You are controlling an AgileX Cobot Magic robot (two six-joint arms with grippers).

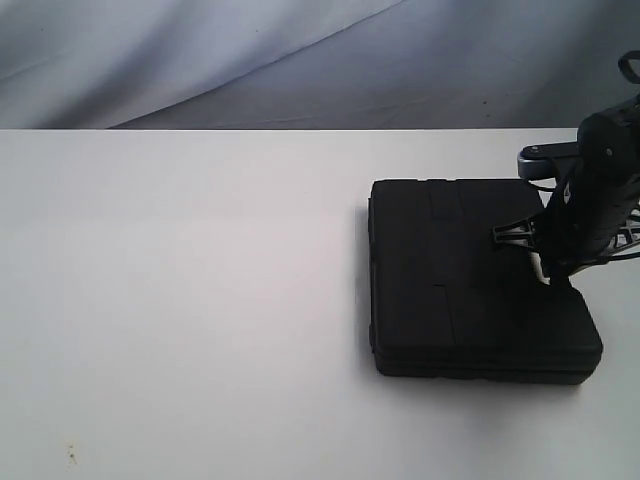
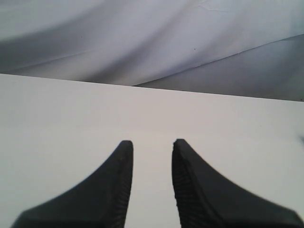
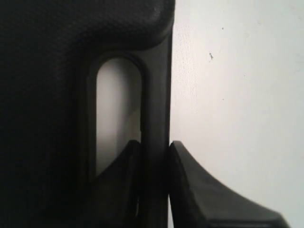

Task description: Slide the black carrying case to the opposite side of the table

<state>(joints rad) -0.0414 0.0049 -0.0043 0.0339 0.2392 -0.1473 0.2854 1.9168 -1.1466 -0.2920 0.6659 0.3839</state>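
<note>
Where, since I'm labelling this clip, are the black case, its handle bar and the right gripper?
black case point(image 1: 450, 270): exterior view, middle of its lid.
handle bar point(image 3: 156, 95): right wrist view, middle of the bar.
right gripper point(image 3: 154, 145): right wrist view, midway between fingertips clamping the bar.

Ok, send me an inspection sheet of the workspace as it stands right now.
Surface: large white flat table, small dark specks at the exterior view's lower left.
Job's things: black rectangular plastic carrying case lying flat on the table's right part.
Clutter: nothing seen.
End effectors: right end effector shut on the case's handle, one finger through its slot; left end effector open, empty, over bare table.
Cables: dark loop at the exterior view's right edge, possibly a cable.
Surroundings: grey draped fabric backdrop behind the table.
</note>
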